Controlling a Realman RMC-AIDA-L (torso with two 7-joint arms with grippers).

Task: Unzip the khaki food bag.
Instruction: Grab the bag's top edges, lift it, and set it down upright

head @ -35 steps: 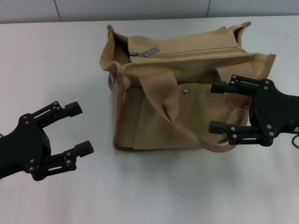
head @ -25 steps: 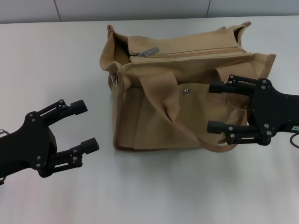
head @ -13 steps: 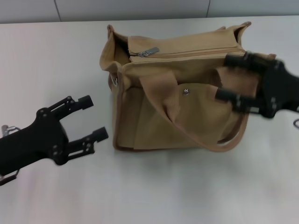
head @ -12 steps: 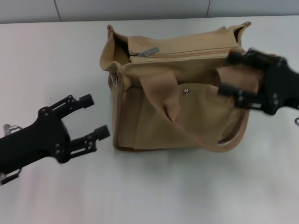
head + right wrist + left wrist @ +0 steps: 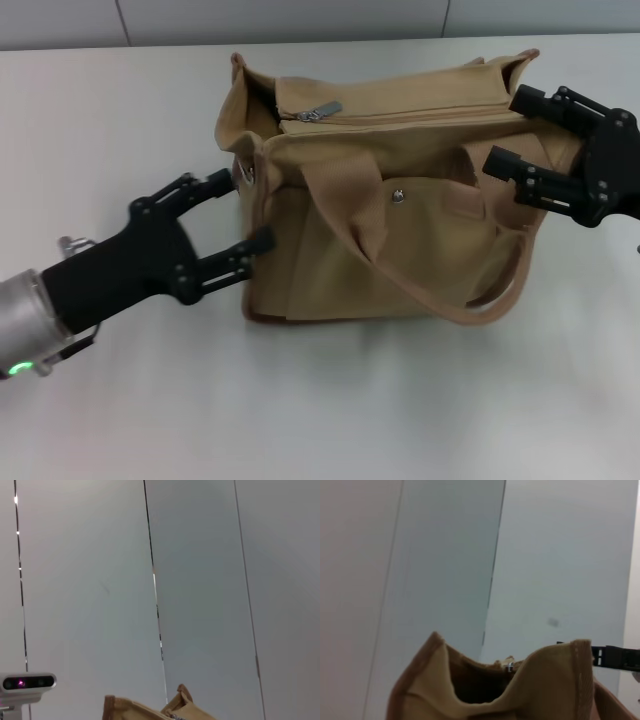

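The khaki food bag (image 5: pixel 330 265) stands upright mid-table, front pocket and silver snap (image 5: pixel 399 196) facing me. Its top zipper runs along the top, with the metal pull (image 5: pixel 318 111) at the bag's left end. My left gripper (image 5: pixel 241 211) is open at the bag's left end, fingertips touching or nearly touching the side. My right gripper (image 5: pixel 507 128) is open at the bag's upper right corner, one finger above the top edge, one against the front. The left wrist view shows the bag's end (image 5: pixel 545 680) close up; the right wrist view shows only its top edge (image 5: pixel 145 711).
The bag rests on a white table (image 5: pixel 400 420). A strap handle (image 5: pixel 345 195) droops over the front pocket, its loop reaching the bag's lower right. Grey wall panels stand behind the table. A small white camera unit (image 5: pixel 27 684) shows in the right wrist view.
My left gripper has moved right and down, from open table to the bag's left end. My right gripper has moved back, from the front right to the upper right corner.
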